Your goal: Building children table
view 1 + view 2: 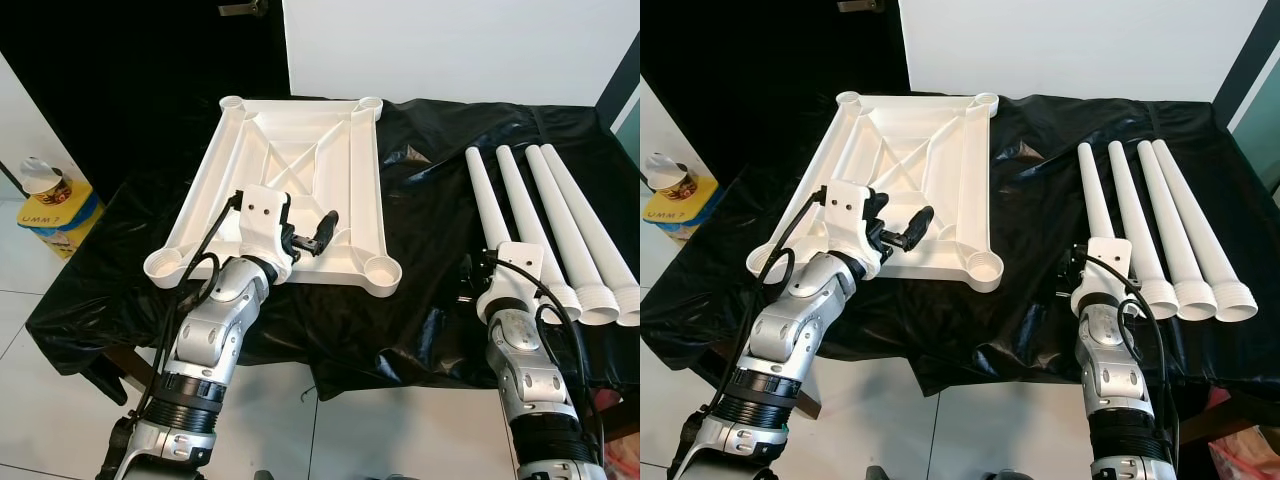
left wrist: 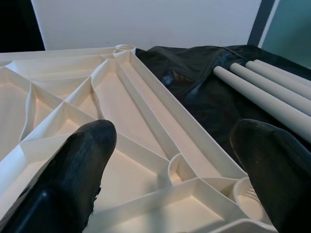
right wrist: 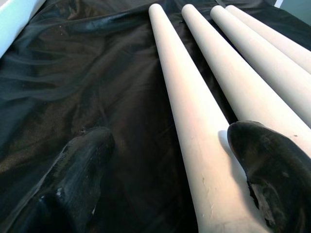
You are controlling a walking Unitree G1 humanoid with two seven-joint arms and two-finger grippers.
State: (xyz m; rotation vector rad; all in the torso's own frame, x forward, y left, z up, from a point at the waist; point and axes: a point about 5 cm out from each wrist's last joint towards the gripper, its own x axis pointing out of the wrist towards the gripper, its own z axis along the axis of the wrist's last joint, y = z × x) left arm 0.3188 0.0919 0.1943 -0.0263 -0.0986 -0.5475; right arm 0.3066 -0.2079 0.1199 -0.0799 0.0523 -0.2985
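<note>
White table leg (image 3: 194, 116) lies between open right hand (image 3: 180, 179) fingers.

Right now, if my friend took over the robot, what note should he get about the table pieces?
Left gripper: open, over the near right part of the upside-down white plastic tabletop, holding nothing.
Right gripper: open, straddling the near end of the leftmost of four white tapered plastic legs, not gripping.
Tabletop and legs lie on the black plastic sheet.
Done: parts laid out.
Left: fit all four legs into the corner sockets.
</note>
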